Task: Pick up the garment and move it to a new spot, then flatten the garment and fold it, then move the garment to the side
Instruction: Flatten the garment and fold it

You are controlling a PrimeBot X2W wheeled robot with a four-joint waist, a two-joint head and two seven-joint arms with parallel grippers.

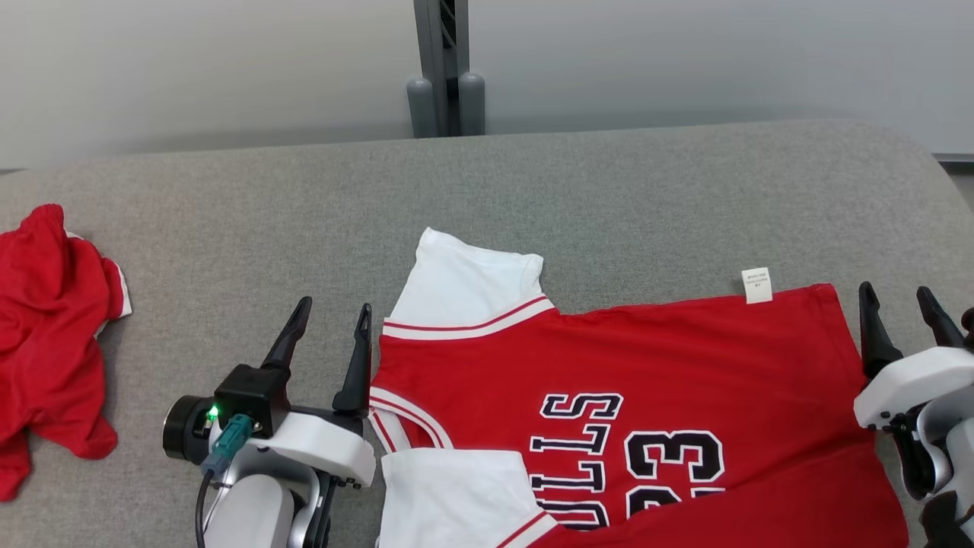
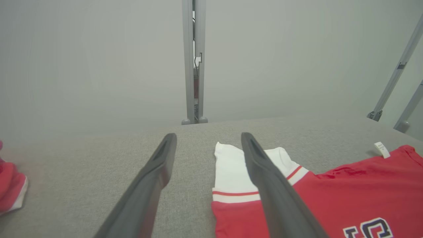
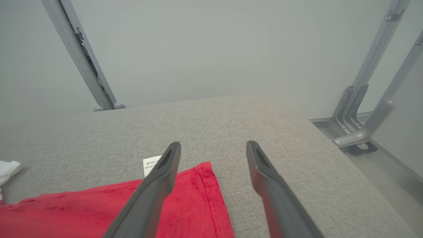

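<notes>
We have the red jersey (image 1: 624, 365) spread on the grey surface (image 1: 609, 190) with its long axis running side to side between our arms. Its collar and sleeve end points towards the left claw (image 1: 335, 304), and its hem, with the white label (image 1: 756, 285), points towards the right claw (image 1: 894, 291). Both claws stand wide with nothing between their fingers. The left one sits just beside the shoulder edge, below the far white sleeve (image 1: 468, 285). The right one sits just past the hem's far corner. We judge each arm nearest to its own end, so a fold along the length would suit either. A second, crumpled red garment (image 1: 46, 327) lies well apart at the far left.
</notes>
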